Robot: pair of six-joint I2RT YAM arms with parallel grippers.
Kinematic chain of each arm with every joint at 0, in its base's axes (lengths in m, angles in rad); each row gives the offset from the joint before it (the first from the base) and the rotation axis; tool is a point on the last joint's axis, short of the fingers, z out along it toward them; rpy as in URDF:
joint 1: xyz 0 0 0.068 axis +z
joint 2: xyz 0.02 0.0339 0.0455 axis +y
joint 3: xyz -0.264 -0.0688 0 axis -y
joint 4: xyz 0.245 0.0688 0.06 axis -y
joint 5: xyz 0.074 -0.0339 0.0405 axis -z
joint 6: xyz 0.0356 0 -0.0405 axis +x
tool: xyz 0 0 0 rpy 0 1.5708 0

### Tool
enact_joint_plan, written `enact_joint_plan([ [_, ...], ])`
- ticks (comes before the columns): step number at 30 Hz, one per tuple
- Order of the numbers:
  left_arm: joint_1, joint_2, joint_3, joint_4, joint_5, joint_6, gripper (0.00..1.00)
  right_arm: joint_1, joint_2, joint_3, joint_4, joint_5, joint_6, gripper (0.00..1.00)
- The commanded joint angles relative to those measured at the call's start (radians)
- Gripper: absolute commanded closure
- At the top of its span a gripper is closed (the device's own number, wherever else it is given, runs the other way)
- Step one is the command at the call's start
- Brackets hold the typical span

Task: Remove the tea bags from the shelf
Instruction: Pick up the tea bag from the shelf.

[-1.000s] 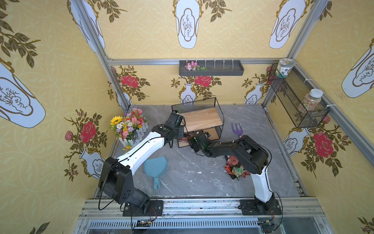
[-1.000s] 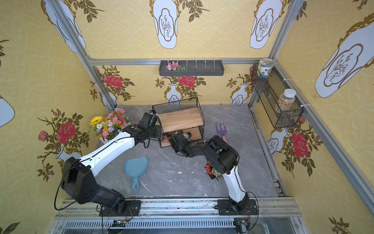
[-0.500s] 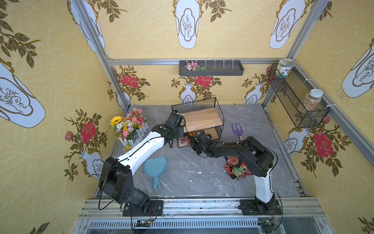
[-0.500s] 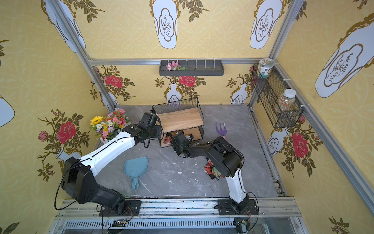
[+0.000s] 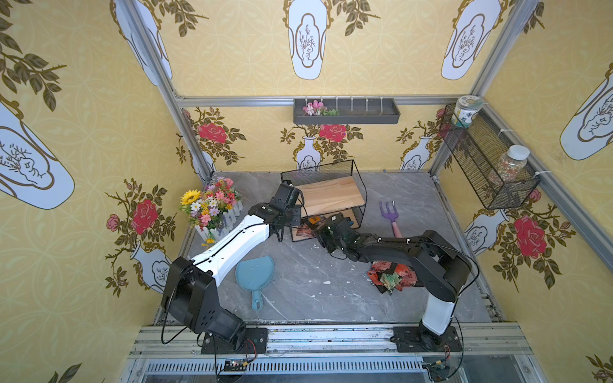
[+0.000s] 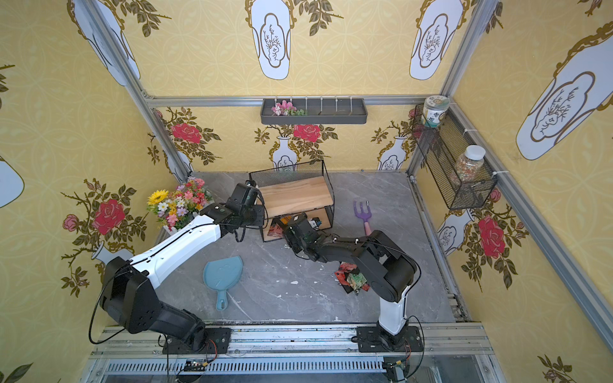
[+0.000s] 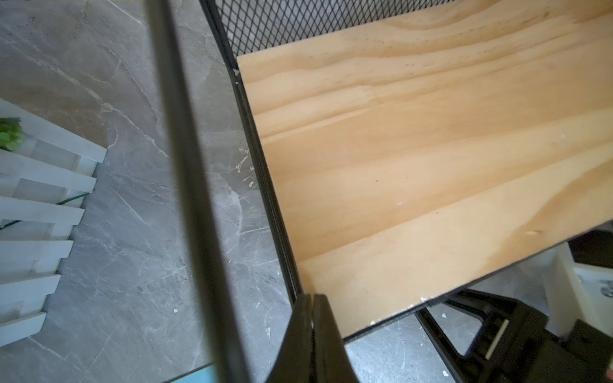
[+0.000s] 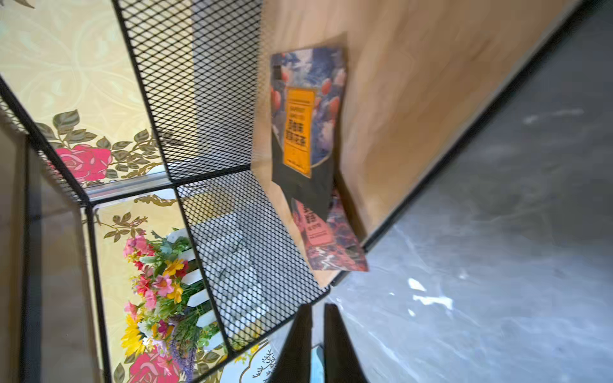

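Top views. The shelf (image 5: 318, 170) stands at the back middle of the grey table (image 5: 298, 288). Its upper board (image 5: 331, 195) is bare in both top views. Tea bags (image 5: 305, 230) lie at the left end of the lower board (image 6: 326, 217); I make out a red one and an orange-and-black one. The left arm (image 5: 238, 238) reaches to the shelf's front left corner. The right arm (image 5: 391, 245) lies low across the table, its head at the open front of the lower tier. A heap of sachets (image 5: 391, 277) sits on the table under the right arm's elbow, well apart from the shelf. I cannot read either pincer from up here.

Left wrist view. The left gripper (image 7: 311, 296) has its fingers pressed flat together, no gap. The tips sit at the front left corner of the upper board, right at the shelf's side wire. I cannot tell whether the wire is pinched between them. The white picket box (image 7: 39, 215) of the flowers is off to the side.

Right wrist view. The right gripper (image 8: 318, 308) has its jaws a narrow slit apart, with nothing between the tips. It sits just outside the shelf's front left lower corner, near the bags but apart from them. A dark sachet (image 8: 305, 126) with an orange label lies on the lower board beside the side mesh. It overlaps a red sachet (image 8: 331, 252), which reaches the board's front edge. The picture is somewhat blurred.
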State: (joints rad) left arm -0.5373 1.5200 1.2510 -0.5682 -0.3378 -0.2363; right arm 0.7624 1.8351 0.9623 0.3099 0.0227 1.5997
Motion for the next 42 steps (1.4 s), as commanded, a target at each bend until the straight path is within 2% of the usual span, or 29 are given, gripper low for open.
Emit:
enact_joint_plan([
  [1, 0.000, 0.009, 0.002, -0.030, 0.010, -0.002, 1.00, 0.001, 0.009, -0.059, 0.125, -0.024, 0.013, 0.70],
  [5, 0.000, 0.012, 0.002, -0.031, 0.014, -0.004, 1.00, -0.003, 0.073, -0.085, 0.269, -0.043, 0.018, 0.58],
  [10, -0.001, 0.008, 0.000, -0.032, 0.012, -0.002, 1.00, -0.012, 0.164, -0.078, 0.409, -0.044, 0.018, 0.57],
  [15, -0.001, 0.008, -0.003, -0.035, 0.012, -0.001, 1.00, -0.014, 0.195, -0.066, 0.440, -0.030, 0.013, 0.63],
  [18, -0.001, 0.009, -0.001, -0.034, 0.013, 0.000, 1.00, -0.017, 0.209, -0.060, 0.436, -0.026, 0.025, 0.71],
  [27, -0.001, 0.011, 0.001, -0.035, 0.018, -0.003, 1.00, -0.020, 0.230, -0.024, 0.434, -0.012, 0.052, 0.87],
  [34, -0.001, 0.013, 0.004, -0.032, 0.013, 0.000, 1.00, -0.008, 0.192, -0.004, 0.371, 0.001, 0.081, 1.00],
  [39, 0.000, 0.017, 0.004, -0.032, 0.014, 0.000, 1.00, 0.011, 0.141, -0.005, 0.295, 0.019, 0.164, 1.00],
  [42, -0.001, 0.017, 0.004, -0.032, 0.014, 0.000, 1.00, 0.027, 0.091, 0.014, 0.172, 0.022, 0.210, 1.00],
])
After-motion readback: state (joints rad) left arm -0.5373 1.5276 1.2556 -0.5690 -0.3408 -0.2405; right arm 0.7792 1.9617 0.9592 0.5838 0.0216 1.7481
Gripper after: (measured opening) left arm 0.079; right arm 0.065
